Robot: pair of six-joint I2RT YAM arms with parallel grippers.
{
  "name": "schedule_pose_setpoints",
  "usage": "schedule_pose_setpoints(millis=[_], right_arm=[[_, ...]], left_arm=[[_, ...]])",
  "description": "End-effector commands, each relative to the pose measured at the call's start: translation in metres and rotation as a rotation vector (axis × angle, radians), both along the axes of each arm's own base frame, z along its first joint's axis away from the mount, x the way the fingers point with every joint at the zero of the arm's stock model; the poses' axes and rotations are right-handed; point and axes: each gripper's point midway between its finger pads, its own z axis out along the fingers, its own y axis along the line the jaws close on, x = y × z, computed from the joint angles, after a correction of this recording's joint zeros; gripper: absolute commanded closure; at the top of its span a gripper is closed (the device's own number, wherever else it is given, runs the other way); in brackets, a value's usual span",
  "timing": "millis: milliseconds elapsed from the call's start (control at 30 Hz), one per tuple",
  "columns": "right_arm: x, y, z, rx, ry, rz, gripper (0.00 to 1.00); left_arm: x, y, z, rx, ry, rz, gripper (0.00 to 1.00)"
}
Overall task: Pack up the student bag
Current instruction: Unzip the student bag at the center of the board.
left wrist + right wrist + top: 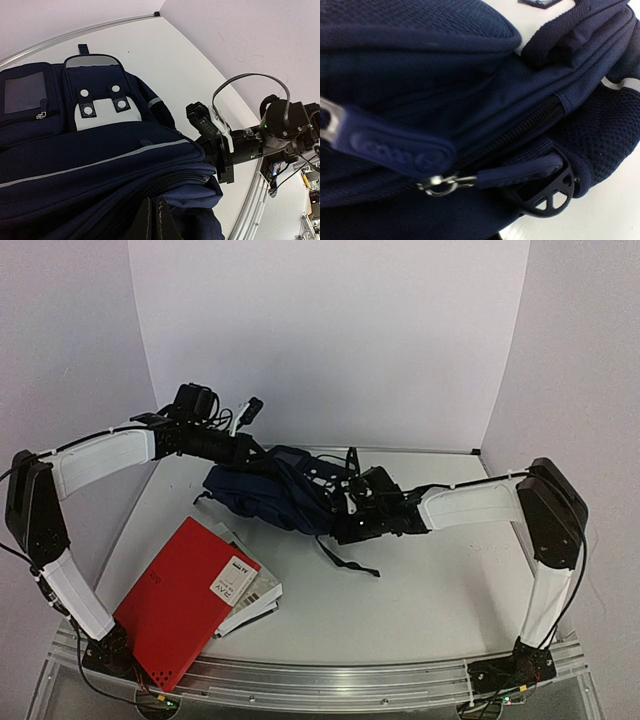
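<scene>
Bag point(262, 495) lay on the table point(430, 590), centre-back; left gripper point(152, 217) clenched on its fabric, right gripper point(221, 162) clenched at the zip point(522, 131), hold unclear; pulling along the zip line, left bracing, looked best

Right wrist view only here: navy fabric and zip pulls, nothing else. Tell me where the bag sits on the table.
Observer: The student bag lies front-up in the middle, toward the back.
Operator: Report the left arm.
Observer: The left gripper is shut on the bag's back left edge, fabric bunched round it.
Operator: List what is outside the bag.
Observer: A red book lies at the near left, on top of white papers.
</scene>
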Motion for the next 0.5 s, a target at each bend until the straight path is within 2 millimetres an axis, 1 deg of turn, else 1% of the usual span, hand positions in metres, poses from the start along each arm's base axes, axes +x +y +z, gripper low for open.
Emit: schedule_pose_setpoints(millis=[0, 100, 200, 300, 367, 400, 467], right_arm=[[-0.01, 0.022, 0.081, 0.154, -0.065, 0.002, 0.94], [-0.021, 0.026, 0.083, 0.184, -0.025, 0.044, 0.95], [-0.034, 0.035, 0.09, 0.226, 0.011, 0.103, 0.98], [-0.05, 0.046, 0.107, 0.262, 0.011, 0.168, 1.0], [-0.06, 0.053, 0.12, 0.287, 0.004, 0.202, 0.99], [-0.064, 0.054, 0.126, 0.299, -0.001, 0.211, 0.97], [-0.065, 0.052, 0.131, 0.302, -0.013, 0.201, 0.95]], left_arm=[[0.009, -0.022, 0.034, -0.051, -0.163, -0.027, 1.0], [0.009, -0.022, 0.037, -0.064, -0.171, -0.024, 1.0], [0.01, -0.023, 0.039, -0.072, -0.172, -0.026, 1.0], [0.011, -0.025, 0.037, -0.077, -0.166, -0.023, 1.0], [0.012, -0.026, 0.034, -0.075, -0.161, -0.024, 1.0], [0.013, -0.026, 0.033, -0.073, -0.157, -0.024, 1.0], [0.013, -0.027, 0.03, -0.075, -0.152, -0.026, 1.0]])
